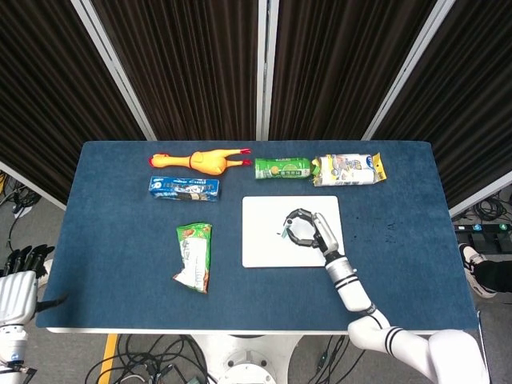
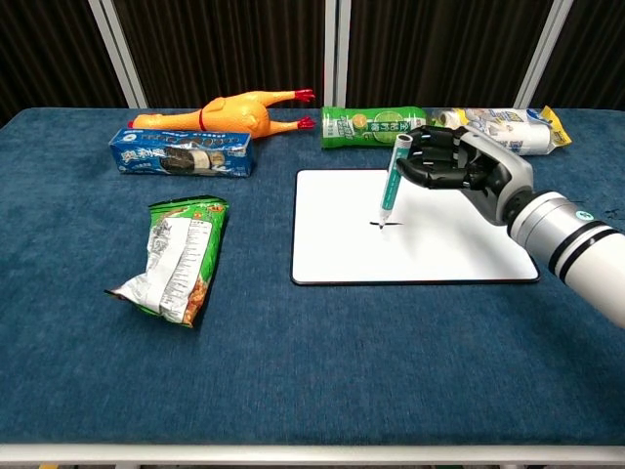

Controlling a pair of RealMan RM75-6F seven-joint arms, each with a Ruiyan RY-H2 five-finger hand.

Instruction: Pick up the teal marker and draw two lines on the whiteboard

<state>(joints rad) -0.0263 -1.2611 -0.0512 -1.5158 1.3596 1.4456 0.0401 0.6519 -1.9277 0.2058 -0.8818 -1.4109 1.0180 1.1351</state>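
Observation:
My right hand (image 2: 457,164) (image 1: 310,230) grips the teal marker (image 2: 392,182) nearly upright, its tip touching the white whiteboard (image 2: 439,254) (image 1: 268,240) near the board's middle. A short dark mark (image 2: 383,225) lies on the board at the tip. In the head view the marker (image 1: 286,227) is seen foreshortened at the fingertips. My left hand (image 1: 18,268) hangs off the table's left side, low at the frame's left edge, with nothing visibly in it and fingers apart.
Along the back stand a rubber chicken (image 2: 229,112), a blue biscuit box (image 2: 181,153), a green packet (image 2: 371,125) and a white-yellow packet (image 2: 508,129). A green snack bag (image 2: 176,256) lies left of the board.

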